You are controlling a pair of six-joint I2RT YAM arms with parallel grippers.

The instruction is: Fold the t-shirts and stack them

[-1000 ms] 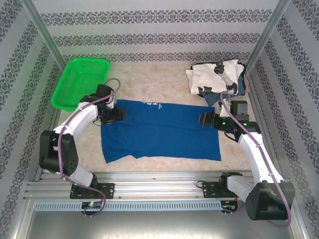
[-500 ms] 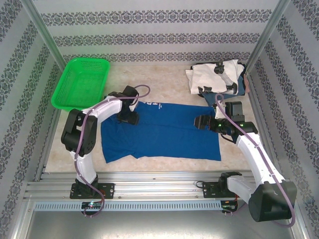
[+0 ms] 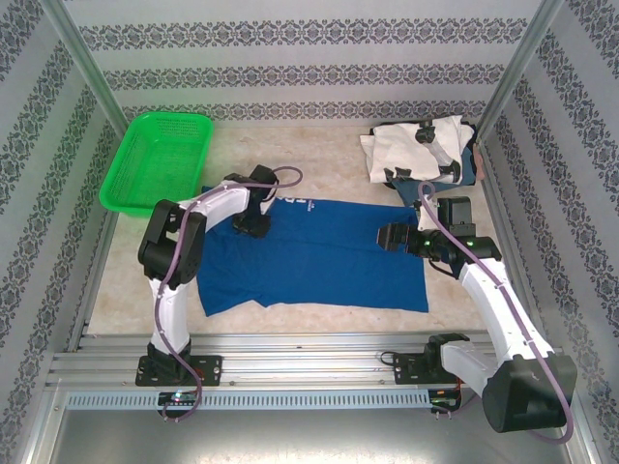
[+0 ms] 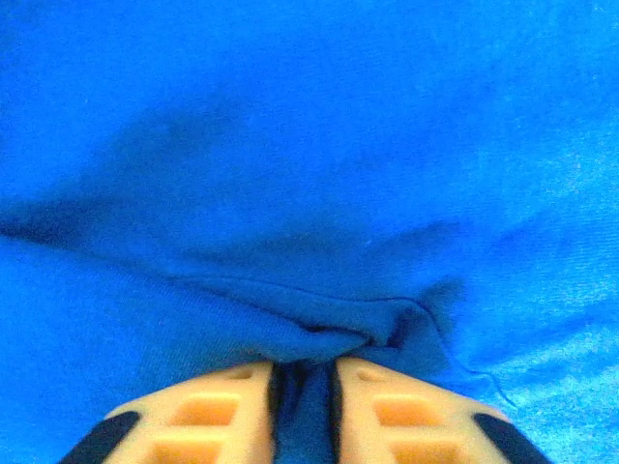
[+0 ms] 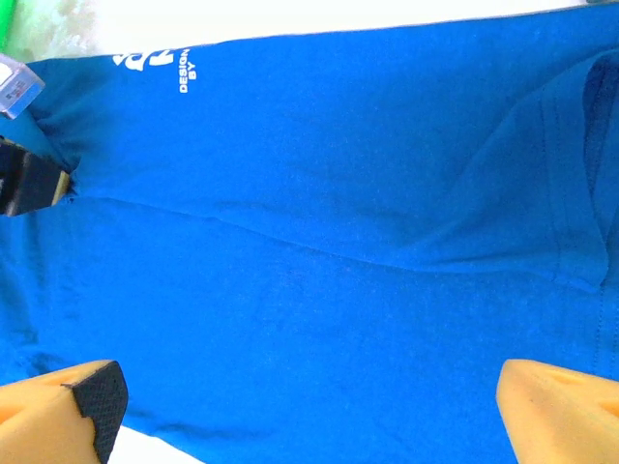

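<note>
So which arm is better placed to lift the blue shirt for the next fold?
Left. The left gripper pinches a ridge of the blue shirt near its far edge. The right gripper hangs open above the cloth, gripping nothing, and probably needs a grasp first.

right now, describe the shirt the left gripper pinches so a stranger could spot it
Right of the green basket, across the table, a royal-blue t-shirt lies spread flat. Unlike the white shirt heaped in the far right corner, it bears white lettering at its far edge, with the left gripper shut on a fold of it.
</note>
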